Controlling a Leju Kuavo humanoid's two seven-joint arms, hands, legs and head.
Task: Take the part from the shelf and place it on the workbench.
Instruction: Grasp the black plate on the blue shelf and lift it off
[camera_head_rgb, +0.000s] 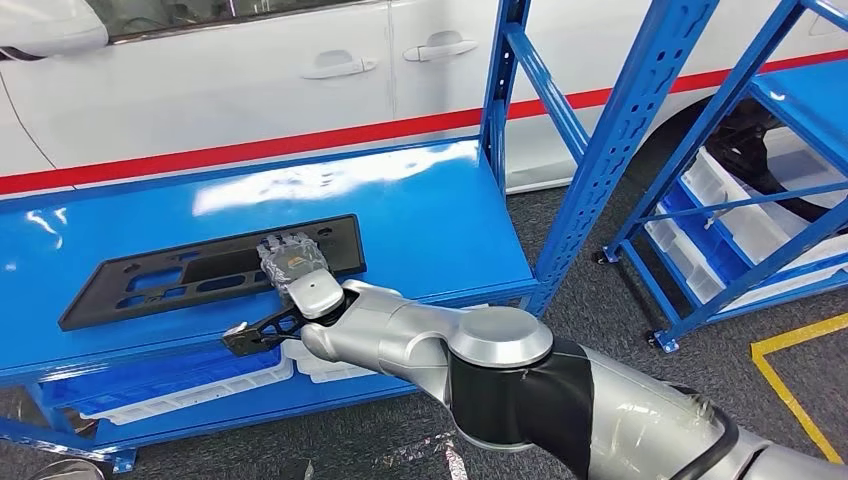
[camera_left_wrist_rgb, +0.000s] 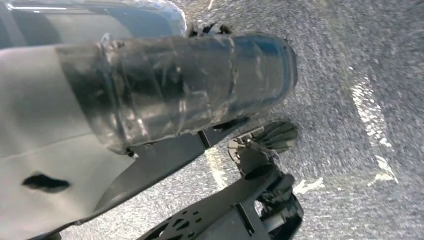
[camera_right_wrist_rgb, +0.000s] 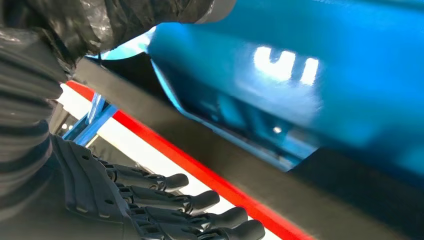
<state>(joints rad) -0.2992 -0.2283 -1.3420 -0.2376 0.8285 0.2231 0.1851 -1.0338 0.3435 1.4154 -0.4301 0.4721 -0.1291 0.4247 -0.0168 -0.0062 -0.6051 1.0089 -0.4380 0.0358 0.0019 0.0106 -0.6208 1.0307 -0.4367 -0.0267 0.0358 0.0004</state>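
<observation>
Right hand rests on part, grip apparently unclear.

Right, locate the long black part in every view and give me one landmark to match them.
Head view: black part lies left of centre on the blue surface, under the right hand.
Right wrist view: its dark edge runs diagonally above the fingers.
Left wrist view: grey floor, nothing to match.
Shared landmark: the car's red stripe, beyond the part.
</observation>
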